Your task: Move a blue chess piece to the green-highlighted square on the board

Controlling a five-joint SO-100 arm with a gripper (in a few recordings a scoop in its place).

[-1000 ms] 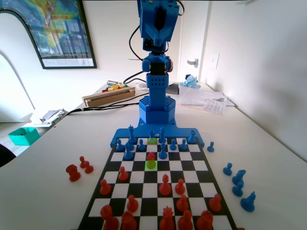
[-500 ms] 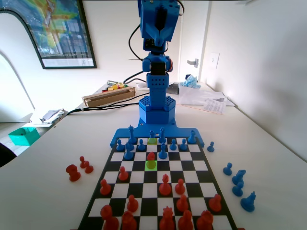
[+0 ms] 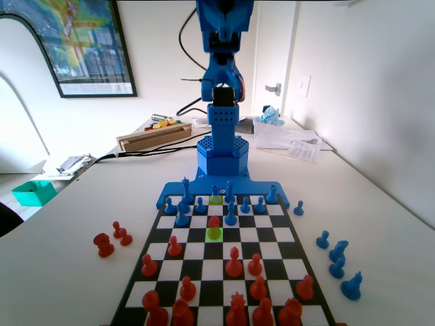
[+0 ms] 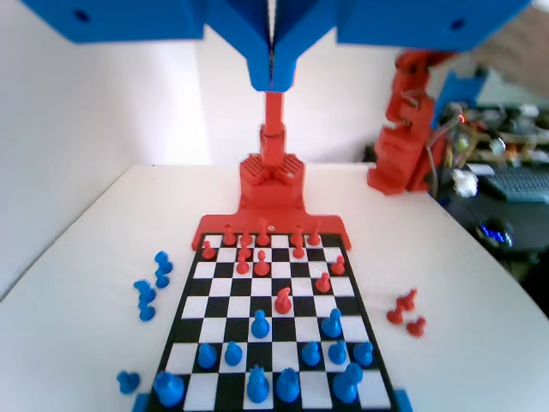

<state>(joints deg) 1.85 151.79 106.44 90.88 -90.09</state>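
Note:
The board (image 3: 178, 265) lies in front of the blue arm (image 3: 221, 122), which stands upright at its far end. In the fixed view the bright green-highlighted square (image 3: 214, 236) is in the board's far half, and a red pawn (image 3: 214, 221) stands on it. Three rows behind, a small blue chess piece (image 3: 215, 190) stands at the duller yellow-green square (image 3: 217, 200). In the wrist view my gripper (image 4: 272, 75) hangs high above the board (image 4: 190, 307), its jaws pressed together with nothing between them, far from every piece.
In the fixed view several blue pieces (image 3: 336, 257) lie off the board on the right and three red ones (image 3: 109, 239) on the left. More blue pieces (image 3: 182, 212) crowd the far rows, red ones (image 3: 234, 261) the near rows. A teal box (image 3: 32, 192) sits far left.
The arm's upper links have turned and look narrower than a second ago. No piece on the board has moved.

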